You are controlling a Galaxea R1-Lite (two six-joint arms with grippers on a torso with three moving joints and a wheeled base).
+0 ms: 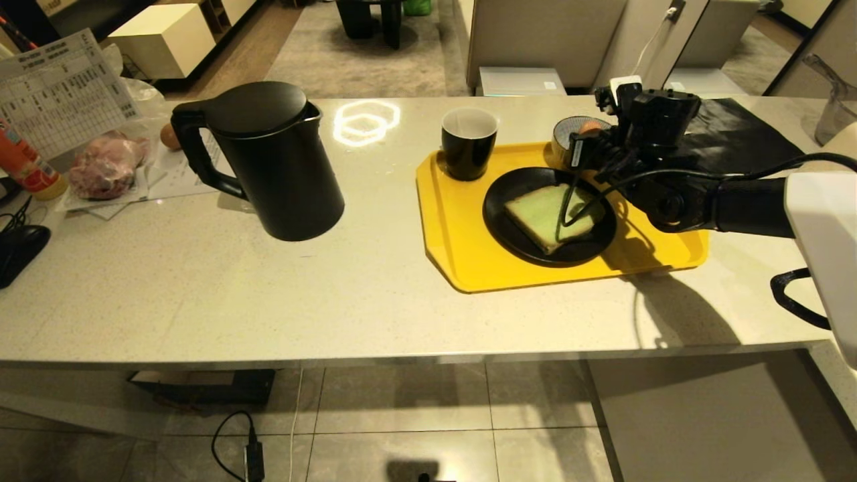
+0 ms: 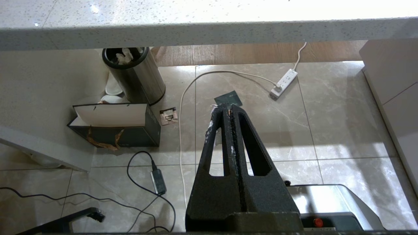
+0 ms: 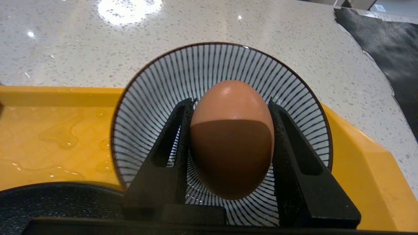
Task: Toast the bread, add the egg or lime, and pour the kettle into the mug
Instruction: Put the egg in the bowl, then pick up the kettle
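Observation:
My right gripper (image 3: 231,101) is shut on the pinkish-brown egg (image 3: 232,130), holding it over the blue-and-white striped bowl (image 3: 156,85) at the back right corner of the yellow tray (image 1: 455,227). Whether the egg touches the bowl I cannot tell. In the head view the egg (image 1: 590,126) peeks out above the bowl (image 1: 566,137). The pale green bread (image 1: 546,214) lies on a black plate (image 1: 509,194) on the tray. The black mug (image 1: 469,144) stands at the tray's back left. The black kettle (image 1: 281,161) stands left of the tray. My left gripper (image 2: 228,109) hangs shut and empty out beyond the table's edge. No lime is in view.
A darker egg (image 1: 169,136), a wrapped pack of meat (image 1: 104,167), papers and an orange bottle (image 1: 27,167) crowd the table's left end. A black mat (image 1: 736,134) lies right of the tray. Under the table are a bin (image 2: 134,75), a box and cables.

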